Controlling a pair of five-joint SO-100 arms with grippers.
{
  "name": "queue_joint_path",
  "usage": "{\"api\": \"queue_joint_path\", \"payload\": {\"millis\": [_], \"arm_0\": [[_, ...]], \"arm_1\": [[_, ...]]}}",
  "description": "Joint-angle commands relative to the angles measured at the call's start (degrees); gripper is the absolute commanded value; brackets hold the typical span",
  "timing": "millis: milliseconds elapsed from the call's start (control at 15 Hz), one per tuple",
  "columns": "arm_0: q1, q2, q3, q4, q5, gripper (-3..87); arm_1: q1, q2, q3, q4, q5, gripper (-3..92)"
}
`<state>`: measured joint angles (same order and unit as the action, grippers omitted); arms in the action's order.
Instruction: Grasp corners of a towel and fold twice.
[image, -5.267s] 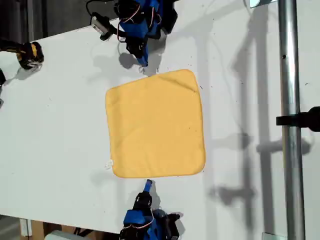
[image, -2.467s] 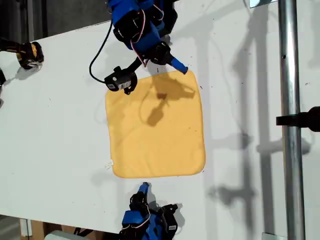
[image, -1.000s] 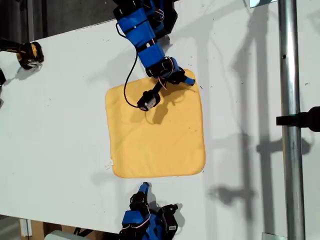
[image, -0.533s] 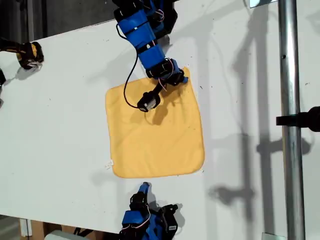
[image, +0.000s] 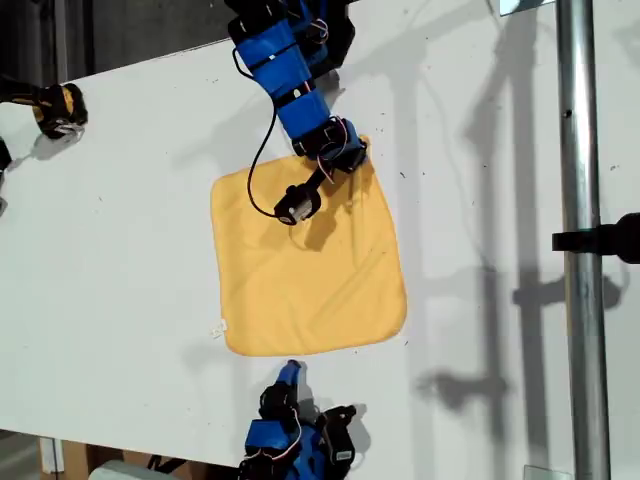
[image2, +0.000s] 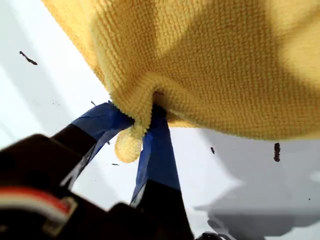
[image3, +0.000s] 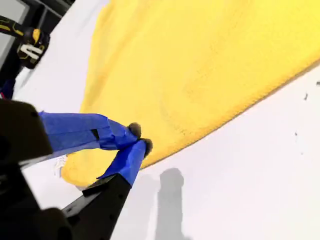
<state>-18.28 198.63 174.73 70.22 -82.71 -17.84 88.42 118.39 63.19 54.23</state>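
Soft yellow-orange square towel (image: 305, 265) lies mostly flat on the white table (image: 120, 250), near the middle of the exterior view. One rounded corner (image2: 129, 144), the far one toward the exterior view's right, is pinched up off the table by my first gripper (image: 355, 152). First wrist view: blue-taped fingers (image2: 156, 150) clenched on that corner, cloth bunched between them, a small nub of hem poking out below the pinch; rest of the towel (image2: 210, 65) hangs away from the fingers. Towel edge along the exterior view's right runs slanted from the lifted corner down to the near corner (image: 396, 322). A few soft wrinkles near that near corner.

First arm (image: 290, 75), blue with black cable, reaches in from the top of the exterior view; a small black camera module (image: 296, 205) hangs off it above the cloth and casts a shadow there.

My second gripper (image: 291, 374) sits at the bottom of the exterior view, just off the towel's near edge, over bare table. Second wrist view: its blue fingers (image3: 131, 152) closed tip to tip with nothing between them, towel (image3: 200, 65) just beyond the tips.

Tiny white tag (image: 219, 328) at the towel's near corner on the exterior view's left. Yellow-and-black object (image: 58, 108) on the table at the exterior view's upper left, well apart from the towel. Vertical metal pole (image: 583, 240) along the exterior view's right, with a black clamp (image: 610, 240) on it.
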Motion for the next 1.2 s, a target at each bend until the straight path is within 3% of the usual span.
{"api": "queue_joint_path", "payload": {"millis": [0, 133, 400, 533, 667, 800, 1133], "arm_0": [[0.79, -10.90, -14.06, -0.44, -0.97, -1.2], [3.52, -28.30, -27.51, -3.43, 2.11, -1.2], [12.22, -56.87, -54.14, -2.99, 8.53, -1.2], [17.14, -74.27, -71.28, 3.25, 12.74, -1.2], [20.57, -95.27, -92.90, 16.35, 16.61, -1.2], [23.82, -110.21, -110.92, 24.79, 20.21, -1.2], [31.20, -113.12, -115.22, 25.58, 18.46, -1.2]], "arm_1": [[-0.35, 0.88, -2.55, -1.14, -0.62, -0.1], [0.00, 1.32, -2.55, -1.41, -0.62, -0.1], [0.62, 2.81, -2.55, -1.58, -1.32, -0.1], [0.79, 3.16, -2.55, -1.85, -1.67, -0.1], [1.14, 3.34, -2.64, -2.20, -2.02, -0.1], [1.23, 3.52, -2.81, -2.81, -2.46, -0.1], [0.97, 3.96, -2.90, -3.16, -2.46, -0.1]]}}
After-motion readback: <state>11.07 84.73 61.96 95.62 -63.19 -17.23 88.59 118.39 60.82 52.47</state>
